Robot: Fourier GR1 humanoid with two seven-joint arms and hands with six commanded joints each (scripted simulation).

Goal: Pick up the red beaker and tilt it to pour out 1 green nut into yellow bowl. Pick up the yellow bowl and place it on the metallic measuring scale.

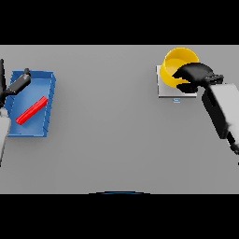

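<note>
On the grey desk (107,130), a red beaker (31,110) lies on its side in a blue tray (49,95) at the left, with the left hand (18,83) over the tray's far corner, fingers straight and released. Farther off at the right, the right hand (193,73) grasps the rim of the yellow bowl (176,62), which sits on the metallic scale (163,89).

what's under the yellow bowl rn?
The metallic scale: its pale plate shows left of and below the yellow bowl. The right hand covers the bowl's near rim; the contents are not visible.
</note>
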